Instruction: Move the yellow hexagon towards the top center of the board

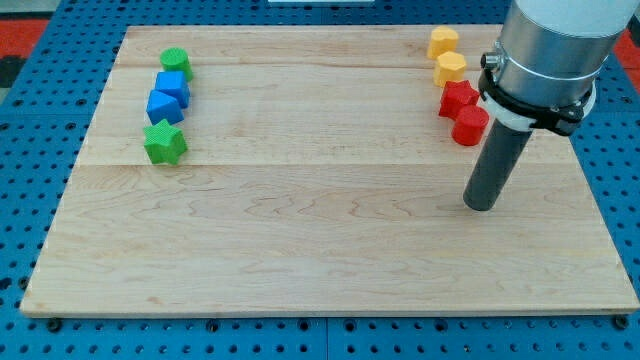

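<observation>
Two yellow blocks sit at the view's top right: the upper yellow block (443, 42) and, just below it, a second yellow block (451, 67); I cannot tell which is the hexagon. My tip (481, 205) rests on the wooden board (320, 230) at the right, well below both yellow blocks and below the red blocks. It touches no block.
Two red blocks (458, 98) (470, 125) sit under the yellow ones. At the view's left stand a green round block (175, 62), two blue blocks (172, 86) (164, 107) and a green star (165, 143). The arm's grey body (550, 50) overhangs the top right.
</observation>
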Robot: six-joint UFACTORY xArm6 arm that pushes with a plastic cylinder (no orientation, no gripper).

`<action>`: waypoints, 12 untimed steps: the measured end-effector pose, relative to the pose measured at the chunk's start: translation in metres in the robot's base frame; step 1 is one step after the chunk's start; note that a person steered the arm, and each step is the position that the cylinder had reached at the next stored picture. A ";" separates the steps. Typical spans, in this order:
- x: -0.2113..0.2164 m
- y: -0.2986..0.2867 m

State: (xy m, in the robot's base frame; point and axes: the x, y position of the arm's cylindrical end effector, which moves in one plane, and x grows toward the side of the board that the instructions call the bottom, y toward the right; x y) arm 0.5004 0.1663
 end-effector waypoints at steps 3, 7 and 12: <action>-0.002 0.020; -0.004 0.055; -0.178 0.117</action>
State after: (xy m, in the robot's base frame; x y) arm 0.3221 0.2831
